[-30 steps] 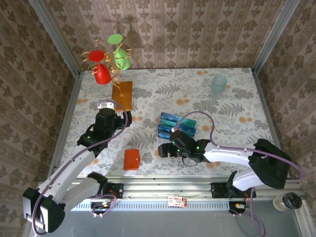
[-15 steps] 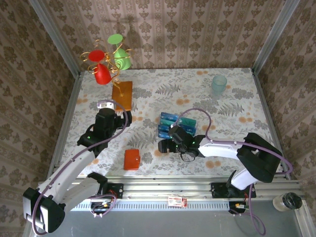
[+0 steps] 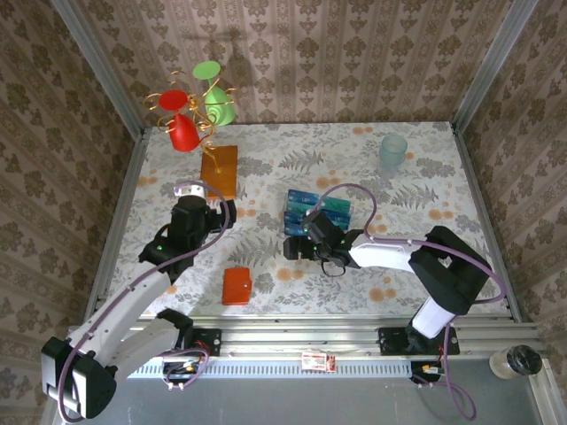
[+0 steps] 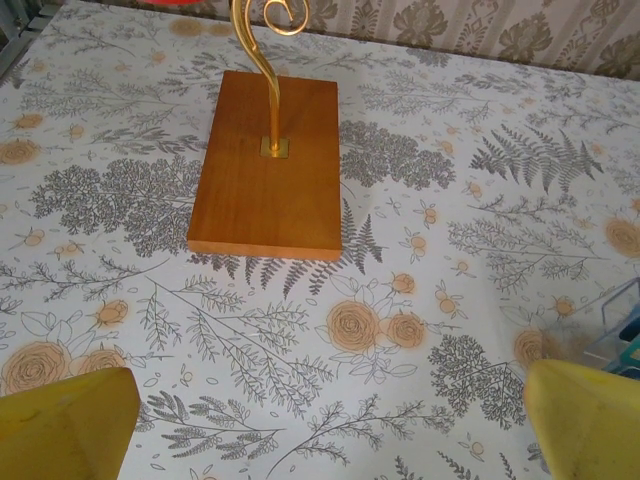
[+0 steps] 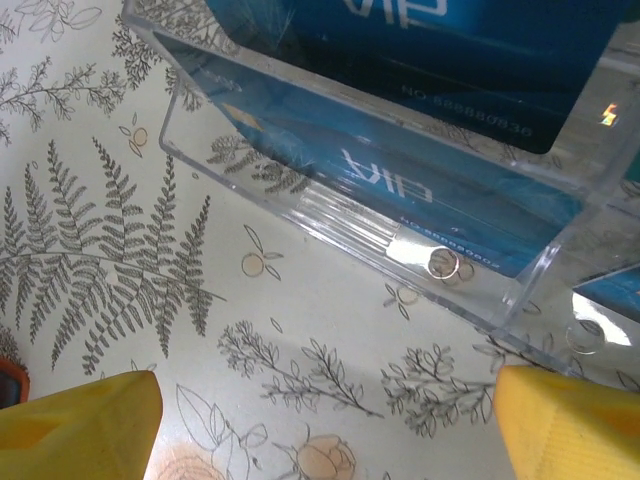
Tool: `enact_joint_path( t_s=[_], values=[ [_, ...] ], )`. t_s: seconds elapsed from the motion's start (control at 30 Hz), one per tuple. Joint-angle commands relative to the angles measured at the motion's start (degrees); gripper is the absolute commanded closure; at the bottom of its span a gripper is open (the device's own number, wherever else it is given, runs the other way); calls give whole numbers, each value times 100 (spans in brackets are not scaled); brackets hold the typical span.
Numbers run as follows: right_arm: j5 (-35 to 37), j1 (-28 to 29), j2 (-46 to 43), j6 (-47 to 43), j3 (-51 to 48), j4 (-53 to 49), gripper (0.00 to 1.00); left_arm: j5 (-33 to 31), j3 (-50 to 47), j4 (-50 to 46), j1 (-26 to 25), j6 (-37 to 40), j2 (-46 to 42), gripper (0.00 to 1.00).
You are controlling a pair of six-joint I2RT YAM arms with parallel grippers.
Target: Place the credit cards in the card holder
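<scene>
Here, right hand (image 5: 325,420) gapes just before the credit cards (image 5: 400,185); left hand (image 4: 325,430) gapes too

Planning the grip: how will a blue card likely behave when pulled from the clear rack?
The blue cards look thin, flat and glossy: probably stiff, light and slippery. They stand in slots of the clear rack, which may slide or lift along.

The table (image 3: 266,221) is bare between the wallet (image 3: 236,285) and the clear box (image 5: 340,225) of cards (image 5: 400,180), but that box blocks the right gripper (image 5: 320,420), and a board (image 4: 250,190) with a gold pole (image 4: 268,80) stands ahead of the left gripper (image 4: 325,425).
</scene>
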Motion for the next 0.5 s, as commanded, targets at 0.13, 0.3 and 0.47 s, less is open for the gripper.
enact_joint_path(
  t_s=[0.13,0.3,0.47],
  values=[
    [-162,-314,280,-255,358,114,13,-101,-60,74,-7,-77,-79,0],
    [-283,-502,453,-306,643,137,13,-78,-91,84,-7,-137,-72,0],
    [-398,-539,784,-354,1079,88,14,-70,-117,60,-7,-176,-71,0]
  ],
)
